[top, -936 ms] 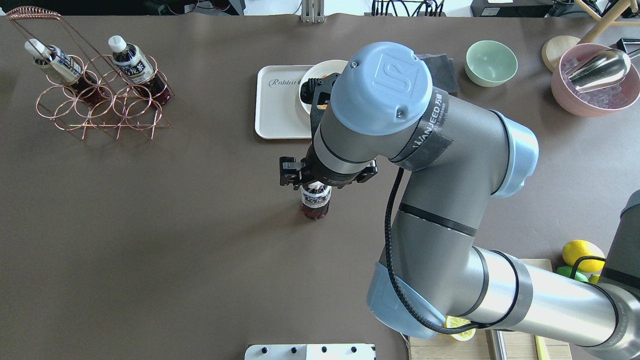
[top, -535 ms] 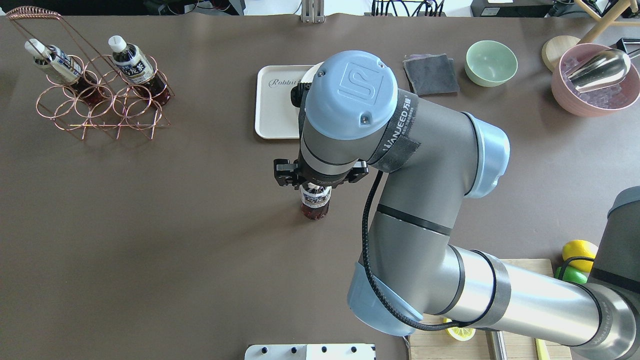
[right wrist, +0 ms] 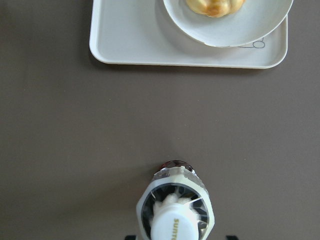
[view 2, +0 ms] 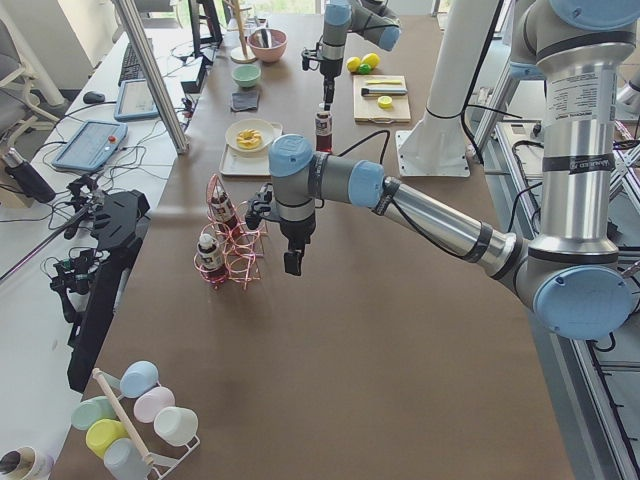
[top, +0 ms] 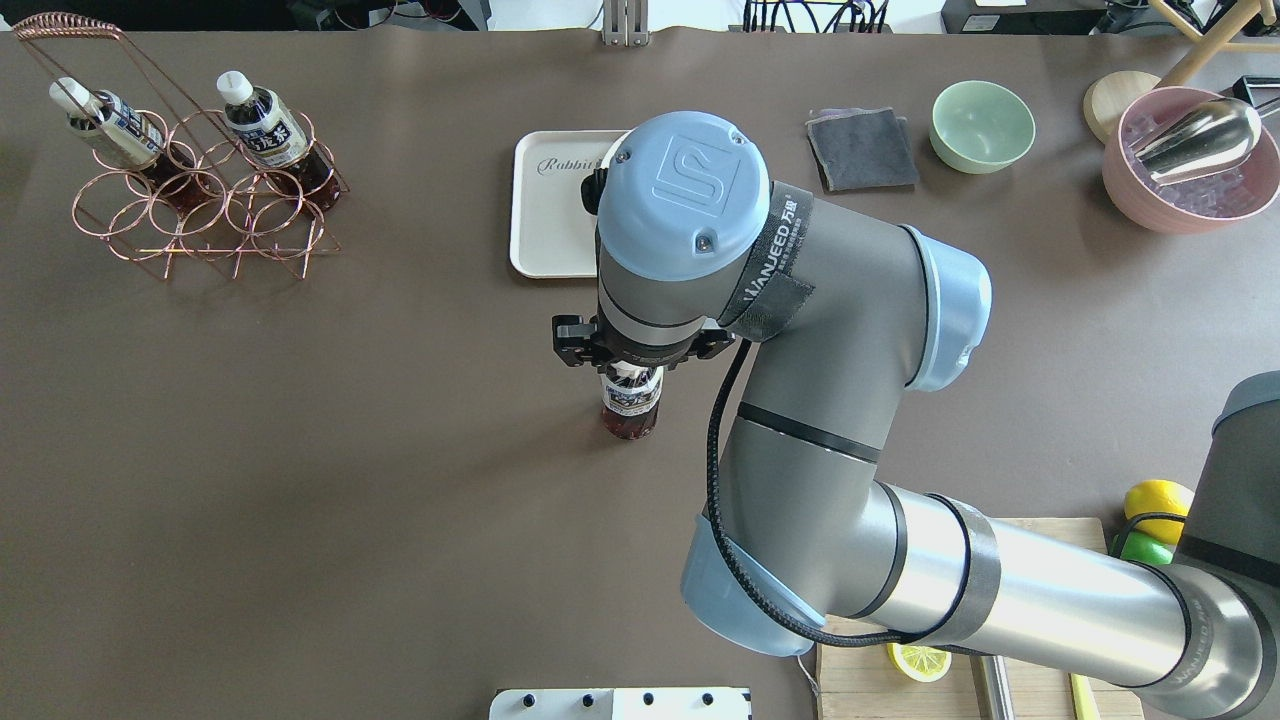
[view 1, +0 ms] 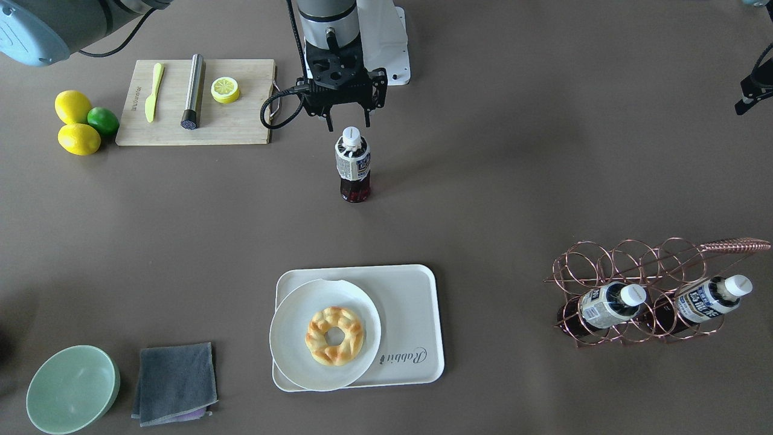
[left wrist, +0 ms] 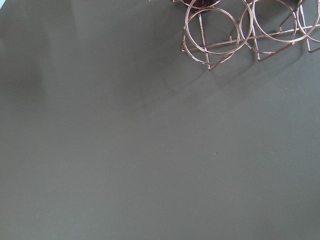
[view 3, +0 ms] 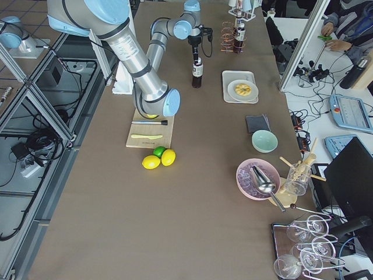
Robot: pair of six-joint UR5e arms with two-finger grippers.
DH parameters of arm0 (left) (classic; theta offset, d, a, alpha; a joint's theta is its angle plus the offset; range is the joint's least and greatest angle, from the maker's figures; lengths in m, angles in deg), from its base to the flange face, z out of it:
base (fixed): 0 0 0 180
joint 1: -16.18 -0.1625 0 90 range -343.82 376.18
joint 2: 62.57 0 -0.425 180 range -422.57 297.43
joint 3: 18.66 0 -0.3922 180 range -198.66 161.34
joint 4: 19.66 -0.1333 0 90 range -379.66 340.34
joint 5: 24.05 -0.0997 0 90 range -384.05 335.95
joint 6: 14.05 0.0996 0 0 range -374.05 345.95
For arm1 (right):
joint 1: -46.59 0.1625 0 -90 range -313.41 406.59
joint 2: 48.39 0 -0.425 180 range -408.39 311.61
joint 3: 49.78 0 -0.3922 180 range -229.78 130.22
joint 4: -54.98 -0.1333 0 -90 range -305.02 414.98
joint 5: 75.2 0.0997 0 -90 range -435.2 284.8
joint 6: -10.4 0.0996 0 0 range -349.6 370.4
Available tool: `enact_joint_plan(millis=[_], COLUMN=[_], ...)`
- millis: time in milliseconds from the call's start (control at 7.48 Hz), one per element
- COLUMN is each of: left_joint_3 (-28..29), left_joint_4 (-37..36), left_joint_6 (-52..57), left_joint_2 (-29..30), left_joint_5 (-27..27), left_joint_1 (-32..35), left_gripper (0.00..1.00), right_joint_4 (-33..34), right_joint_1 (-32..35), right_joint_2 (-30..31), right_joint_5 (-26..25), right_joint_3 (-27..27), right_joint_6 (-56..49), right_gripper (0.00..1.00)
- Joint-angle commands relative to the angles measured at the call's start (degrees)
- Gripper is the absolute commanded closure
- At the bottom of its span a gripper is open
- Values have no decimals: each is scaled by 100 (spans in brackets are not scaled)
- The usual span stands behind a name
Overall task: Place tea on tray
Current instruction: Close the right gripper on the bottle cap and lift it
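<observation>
Two arms are sharing the brown table (view 1: 181,241), and the right arm (top: 830,330) is stretching out over its middle. Well apart from it, the cream tray (view 1: 416,302) is lying nearer the far edge, with a round white plate (view 1: 290,356) carrying a ring-shaped pastry (view 1: 334,335) and taking up about half of it, overhanging one rim. The tea (view 1: 353,166) is standing upright on the bare table, not yet on the tray. The right end effector (view 1: 348,124) is hovering directly above the white cap (view 1: 351,135), pointing straight down with its fingers spread apart and gripping nothing. The left end effector (view 2: 292,262) is hanging beside the copper wire rack (view 1: 634,260); I cannot tell whether it is apart or together.

Trouble is likely coming from two places. The bottle is tall and narrow, so a descent that is slightly off-centre, or one finger touching first, could be tipping it over. On the tray, only the strip beside the plate is free; landing the base on the plate's edge or the raised rim would be leaving the bottle tilted and ready to fall.
</observation>
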State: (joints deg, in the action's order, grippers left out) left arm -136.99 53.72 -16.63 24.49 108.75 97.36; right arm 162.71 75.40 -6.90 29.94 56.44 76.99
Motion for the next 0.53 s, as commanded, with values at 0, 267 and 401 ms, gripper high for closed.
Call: enact_joint_plan(millis=[0,267,401], left_joint_3=[21,64,99], left_joint_4=[1,1,9], left_joint_6=[12,20,29], left_joint_2=[22,22,30], left_joint_5=[0,0,0], left_joint_1=[3,-6,3], left_gripper=[3,3,3], right_joint_4=[-32,-32,-58], right_joint_1=[2,-7,-7], right_joint_2=[-19,-54,-124], right_joint_5=[-63,-63,-72], right_joint_3=[-74,-101,-223], right_joint_6=[-5,47,56], right_gripper=[34,40,40])
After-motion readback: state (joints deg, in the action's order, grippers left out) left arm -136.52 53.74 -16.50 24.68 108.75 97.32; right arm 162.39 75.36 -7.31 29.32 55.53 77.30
